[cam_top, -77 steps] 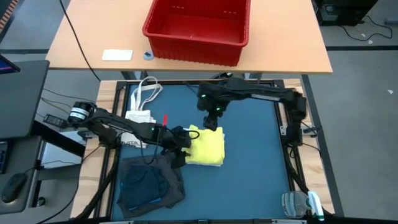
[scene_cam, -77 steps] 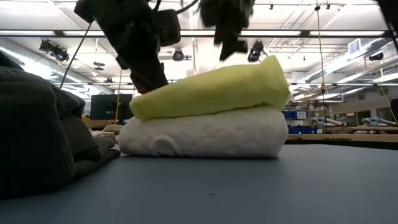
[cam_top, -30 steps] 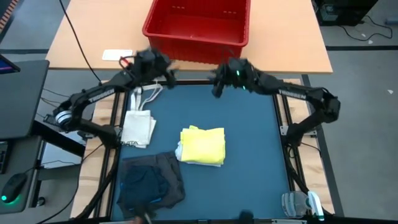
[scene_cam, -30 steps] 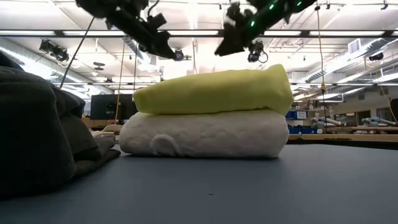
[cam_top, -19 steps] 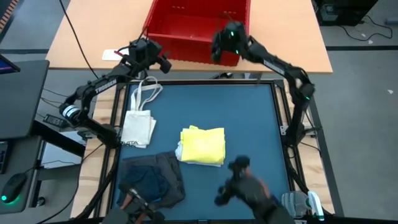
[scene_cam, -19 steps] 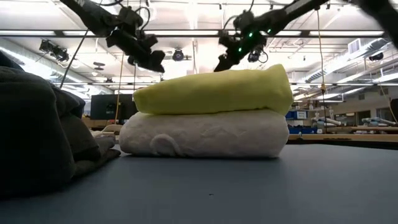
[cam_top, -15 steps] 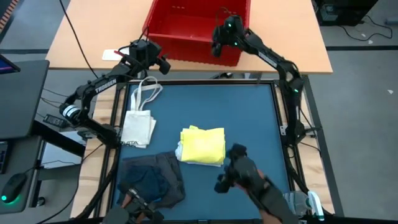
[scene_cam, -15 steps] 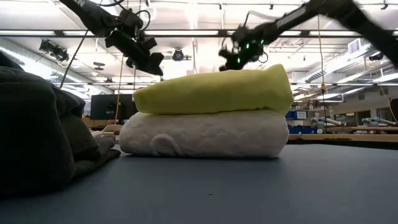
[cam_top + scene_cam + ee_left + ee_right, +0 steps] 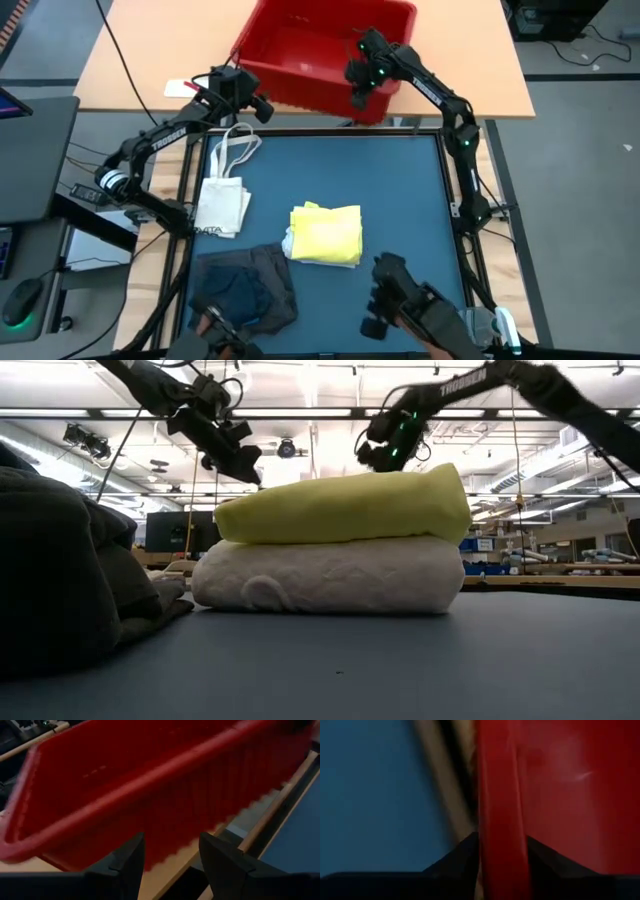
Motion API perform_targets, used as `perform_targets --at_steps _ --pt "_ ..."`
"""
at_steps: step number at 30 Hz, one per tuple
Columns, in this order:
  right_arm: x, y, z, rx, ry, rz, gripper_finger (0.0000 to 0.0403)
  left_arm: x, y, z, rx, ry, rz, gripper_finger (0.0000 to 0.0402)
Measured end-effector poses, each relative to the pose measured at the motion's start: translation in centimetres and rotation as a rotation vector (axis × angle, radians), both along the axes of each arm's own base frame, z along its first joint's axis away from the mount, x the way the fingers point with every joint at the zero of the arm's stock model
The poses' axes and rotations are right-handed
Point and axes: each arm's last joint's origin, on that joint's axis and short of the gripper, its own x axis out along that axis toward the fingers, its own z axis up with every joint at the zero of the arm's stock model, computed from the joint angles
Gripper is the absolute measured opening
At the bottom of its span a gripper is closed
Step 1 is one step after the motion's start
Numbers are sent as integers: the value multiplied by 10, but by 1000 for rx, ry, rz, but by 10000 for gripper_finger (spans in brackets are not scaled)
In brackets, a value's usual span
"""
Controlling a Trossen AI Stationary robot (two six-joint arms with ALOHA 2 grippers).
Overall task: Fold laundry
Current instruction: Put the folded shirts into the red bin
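The laundry lies on the blue mat (image 9: 400,200). A folded yellow garment (image 9: 327,233) rests on a folded white one (image 9: 330,575). A heap of dark grey and blue garments (image 9: 245,290) sits at the near left. Beyond the mat's far edge, a red bin (image 9: 310,45) stands askew on the wooden table. My right gripper (image 9: 358,92) is shut on the bin's near rim. My left gripper (image 9: 255,103) hangs open just off the bin's near left corner; its fingers (image 9: 125,865) stand short of the bin's wall (image 9: 175,815). My right gripper has the red bin's near rim (image 9: 502,820), toward the bin's right end, pinched between its two fingers (image 9: 465,855). One finger is on the bin's outer side and one on its inner side. The fingers come slanting down from the mat's side.
A cream tote bag (image 9: 222,200) with looped handles lies at the mat's left edge. A white card (image 9: 188,88) lies on the wooden table left of the bin. A dark shape (image 9: 405,300) reaches in over the mat's near right corner. The mat's right half is bare.
My right gripper has swung from above the mat's middle out to the red bin and come onto its near rim. The bin has since turned askew, with its right end shifted. My left arm has swung toward the bin's left corner and then kept still.
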Motion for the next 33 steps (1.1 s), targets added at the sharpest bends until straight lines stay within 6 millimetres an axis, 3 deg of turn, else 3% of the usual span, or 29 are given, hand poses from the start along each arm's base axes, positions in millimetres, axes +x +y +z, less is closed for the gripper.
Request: perform_targets --at_steps 5,12,17,21,27,30,33 --pt "-23 38 24 164 103 74 115 6 -6 2 -1 -16 -56 192" --pt "-49 78 49 220 142 153 110 24 -18 7 32 -63 -169 192" --pt "-53 116 38 302 201 272 116 33 -23 18 127 -128 -207 192" --pt "-58 153 14 304 345 310 118 35 -24 21 148 -155 -209 192" --pt "-65 187 -16 278 219 291 149 39 -29 13 36 -156 -203 192" --pt "-65 196 -18 291 60 246 185 43 -35 9 -12 -138 -216 192" --pt "-68 203 -21 428 -75 215 220 46 -41 3 -59 -101 -234 192"
